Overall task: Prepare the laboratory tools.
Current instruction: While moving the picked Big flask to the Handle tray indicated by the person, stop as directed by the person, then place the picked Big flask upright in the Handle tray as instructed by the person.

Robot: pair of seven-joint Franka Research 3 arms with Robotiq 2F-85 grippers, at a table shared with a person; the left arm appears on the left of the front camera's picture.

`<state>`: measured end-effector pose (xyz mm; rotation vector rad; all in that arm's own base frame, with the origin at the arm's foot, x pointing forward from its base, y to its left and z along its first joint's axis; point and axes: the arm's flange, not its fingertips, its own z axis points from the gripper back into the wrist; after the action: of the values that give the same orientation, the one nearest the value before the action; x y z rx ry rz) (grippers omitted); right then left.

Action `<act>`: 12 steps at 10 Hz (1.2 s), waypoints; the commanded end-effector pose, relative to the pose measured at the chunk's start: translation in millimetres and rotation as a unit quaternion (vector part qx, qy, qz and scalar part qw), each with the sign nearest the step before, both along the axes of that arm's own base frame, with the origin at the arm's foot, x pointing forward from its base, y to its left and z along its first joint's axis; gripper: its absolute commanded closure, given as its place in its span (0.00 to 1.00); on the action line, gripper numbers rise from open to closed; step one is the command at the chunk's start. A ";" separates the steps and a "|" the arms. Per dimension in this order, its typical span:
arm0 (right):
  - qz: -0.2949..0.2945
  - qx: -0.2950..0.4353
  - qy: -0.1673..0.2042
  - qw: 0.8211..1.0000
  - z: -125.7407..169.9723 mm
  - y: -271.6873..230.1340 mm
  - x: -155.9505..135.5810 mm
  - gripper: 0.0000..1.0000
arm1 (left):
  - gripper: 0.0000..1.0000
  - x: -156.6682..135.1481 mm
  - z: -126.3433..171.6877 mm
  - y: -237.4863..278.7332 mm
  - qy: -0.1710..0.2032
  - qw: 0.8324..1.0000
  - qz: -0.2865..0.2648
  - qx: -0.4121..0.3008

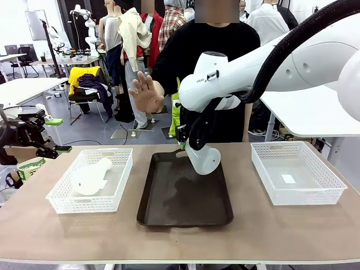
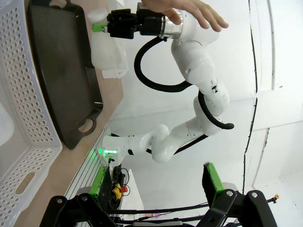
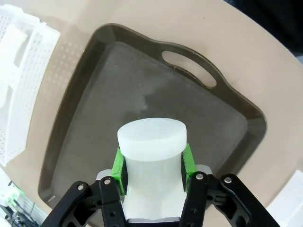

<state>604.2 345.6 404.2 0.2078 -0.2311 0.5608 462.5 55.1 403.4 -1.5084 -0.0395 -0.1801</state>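
One frosted white conical flask [image 1: 203,159] hangs tilted just above the far part of the dark brown tray [image 1: 185,197], with my right gripper [image 1: 193,145] shut on its neck. In the right wrist view the flask's neck [image 3: 151,137] sits between the green pads [image 3: 187,160] of the right gripper [image 3: 152,163], over the tray [image 3: 109,94]. The second flask [image 1: 90,177] lies on its side in the left mesh basket [image 1: 59,202]. My left gripper [image 1: 59,135] is off the table's left end, open and holding nothing; its green pads [image 2: 210,182] stand wide apart.
An empty white mesh basket [image 1: 297,194] stands at the table's right. A person stands at the far side with a raised open hand [image 1: 145,93] above the tray's far left corner. The left wrist view shows the right arm [image 2: 199,71], the held flask [image 2: 106,47] and the tray [image 2: 61,71].
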 end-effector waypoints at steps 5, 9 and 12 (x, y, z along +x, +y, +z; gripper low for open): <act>0.005 -0.002 -0.003 1.000 2.1 3.0 -2.4 1.00 | 0.00 0.1 1.9 0.1 -0.003 1.000 0.003 0.003; 0.005 -0.002 -0.003 1.000 2.1 3.0 -2.4 1.00 | 0.00 0.1 1.9 0.1 -0.003 1.000 0.003 0.003; 0.005 -0.002 -0.003 1.000 2.1 3.0 -2.4 1.00 | 0.00 0.1 1.9 0.1 -0.003 1.000 0.003 0.003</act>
<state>601.9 349.6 404.3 0.2080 -0.2308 0.5683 462.5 55.1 403.4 -1.5084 -0.0396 -0.1800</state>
